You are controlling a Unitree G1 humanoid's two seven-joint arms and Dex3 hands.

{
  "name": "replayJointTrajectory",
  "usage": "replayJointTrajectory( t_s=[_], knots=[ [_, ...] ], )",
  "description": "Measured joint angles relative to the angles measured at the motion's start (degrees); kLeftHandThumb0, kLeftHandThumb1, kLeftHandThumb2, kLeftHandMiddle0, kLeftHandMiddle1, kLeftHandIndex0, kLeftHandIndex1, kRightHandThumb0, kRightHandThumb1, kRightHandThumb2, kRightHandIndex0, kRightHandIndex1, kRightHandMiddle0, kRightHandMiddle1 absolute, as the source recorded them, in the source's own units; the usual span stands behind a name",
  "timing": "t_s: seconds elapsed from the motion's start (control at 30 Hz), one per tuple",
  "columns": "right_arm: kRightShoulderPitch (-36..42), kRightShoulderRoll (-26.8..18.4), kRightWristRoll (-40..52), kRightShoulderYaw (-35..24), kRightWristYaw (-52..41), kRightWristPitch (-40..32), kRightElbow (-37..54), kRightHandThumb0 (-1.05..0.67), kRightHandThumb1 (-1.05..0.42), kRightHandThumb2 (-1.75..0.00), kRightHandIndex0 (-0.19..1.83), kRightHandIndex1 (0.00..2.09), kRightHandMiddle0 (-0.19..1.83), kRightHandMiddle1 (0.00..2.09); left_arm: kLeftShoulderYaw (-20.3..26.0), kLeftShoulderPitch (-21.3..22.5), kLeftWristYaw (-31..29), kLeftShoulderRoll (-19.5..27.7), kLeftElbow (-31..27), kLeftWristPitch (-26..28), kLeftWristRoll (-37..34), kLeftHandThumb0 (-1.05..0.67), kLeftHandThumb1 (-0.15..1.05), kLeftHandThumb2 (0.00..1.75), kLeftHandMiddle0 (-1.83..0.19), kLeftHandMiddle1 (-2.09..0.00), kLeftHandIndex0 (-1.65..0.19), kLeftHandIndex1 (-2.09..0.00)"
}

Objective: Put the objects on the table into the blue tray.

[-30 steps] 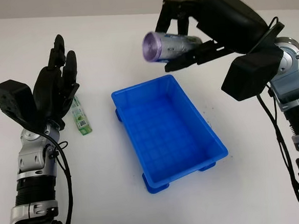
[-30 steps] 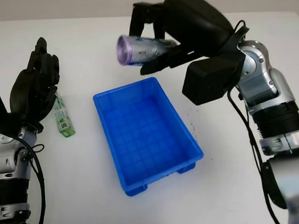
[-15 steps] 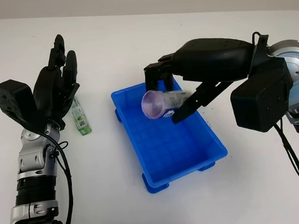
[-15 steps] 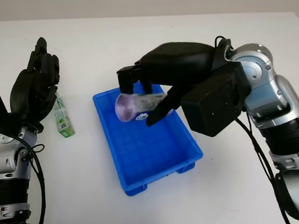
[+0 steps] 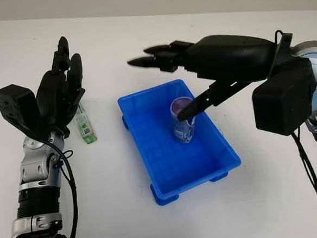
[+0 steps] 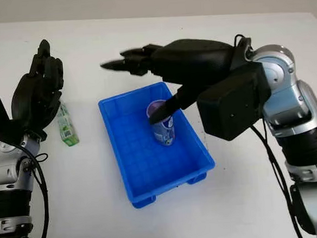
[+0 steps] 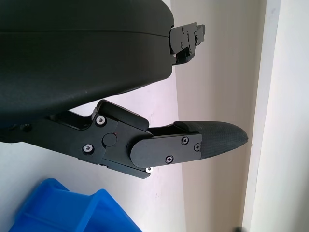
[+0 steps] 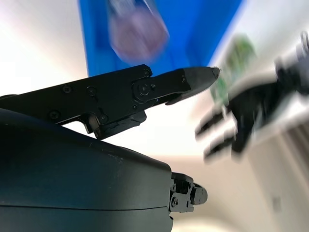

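Observation:
The blue tray [image 5: 152, 179] sits mid-table. Inside it, a purple can [image 5: 183, 120] stands tilted with its open purple end up, nothing gripping it. My right hand [image 5: 159, 89] hovers open over the tray's far half; its long fingers [image 5: 151, 59] point left past the far rim and its thumb [image 5: 201, 101] slants down just above the can. The right wrist view shows the can [image 8: 137, 34] blurred above the thumb. A green packet [image 5: 85, 124] lies flat on the table left of the tray. My left hand [image 5: 59, 96] is open, raised just left of the packet.
The white table [image 5: 122, 219] extends all round the tray. The tray's far left corner [image 7: 72, 212] appears in the left wrist view beneath a left finger [image 7: 193, 140]. My right forearm and wrist block [image 5: 280, 102] hang over the table right of the tray.
My right hand carried the can from above the far rim down into the tray, then opened and let go. The can now sits in the tray. The left hand stayed still.

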State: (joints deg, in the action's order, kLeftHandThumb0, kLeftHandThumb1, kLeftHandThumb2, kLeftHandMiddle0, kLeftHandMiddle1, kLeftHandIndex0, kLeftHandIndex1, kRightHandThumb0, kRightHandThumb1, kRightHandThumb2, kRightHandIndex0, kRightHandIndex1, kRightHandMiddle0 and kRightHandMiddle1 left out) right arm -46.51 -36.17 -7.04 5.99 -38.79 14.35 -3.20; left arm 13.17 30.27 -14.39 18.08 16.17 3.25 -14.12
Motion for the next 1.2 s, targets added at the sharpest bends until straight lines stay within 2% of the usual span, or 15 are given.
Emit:
replayJointTrajectory(
  t_s=[0.2, 0.27, 0.5, 0.8, 1.03, 1.2],
  knots=[
    [-0.23, 2.75, -2.86, -4.68, 14.59, 0.14, -10.98, -0.74, -1.05, -0.57, -0.13, 0.07, -0.12, 0.08, 0.0, -0.01, 0.07, -0.06, 0.17, -0.36, 0.0, -0.82, 1.05, 0.54, 0.19, -0.03, 0.19, -0.03],
    [-0.78, 3.4, -2.48, -6.14, 17.83, -3.54, -14.49, -0.75, -1.05, -0.6, -0.16, 0.06, -0.14, 0.07, -0.02, -0.01, 0.08, -0.07, 0.17, -0.38, 0.0, -0.82, 1.05, 0.54, 0.19, -0.03, 0.19, -0.03],
    [-1.33, 6.79, 9.14, -15.14, 21.26, -18.15, -24.05, -0.75, -1.05, -0.71, -0.19, 0.0, -0.19, 0.0, 0.04, -0.01, -0.2, -0.05, 0.18, -0.39, -0.06, -0.82, 1.05, 0.54, 0.19, -0.01, 0.19, -0.01],
    [4.48, 12.15, 14.35, -18.51, 26.72, -24.5, -23.4, -0.79, -1.05, -0.8, -0.19, 0.0, -0.19, 0.0, 0.13, -0.01, -0.49, -0.05, 0.18, -0.38, -0.14, -0.82, 1.05, 0.54, 0.19, -0.01, 0.19, -0.02],
    [7.19, 14.69, 15.74, -18.87, 29.22, -25.37, -20.55, -0.79, -1.05, -0.85, -0.19, 0.0, -0.19, 0.0, 0.16, -0.01, -0.96, 0.0, 0.36, -0.38, -0.16, -0.81, 1.05, 0.54, 0.19, 0.0, 0.19, -0.01],
    [9.52, 17.03, 18.09, -19.32, 28.88, -24.94, -19.79, -0.71, -1.05, -0.86, -0.19, 0.0, -0.19, 0.0, 0.19, -0.01, -0.76, 0.02, 0.41, -0.3, -0.12, -0.82, 1.05, 0.53, 0.19, -0.03, 0.19, -0.03]
  ],
)
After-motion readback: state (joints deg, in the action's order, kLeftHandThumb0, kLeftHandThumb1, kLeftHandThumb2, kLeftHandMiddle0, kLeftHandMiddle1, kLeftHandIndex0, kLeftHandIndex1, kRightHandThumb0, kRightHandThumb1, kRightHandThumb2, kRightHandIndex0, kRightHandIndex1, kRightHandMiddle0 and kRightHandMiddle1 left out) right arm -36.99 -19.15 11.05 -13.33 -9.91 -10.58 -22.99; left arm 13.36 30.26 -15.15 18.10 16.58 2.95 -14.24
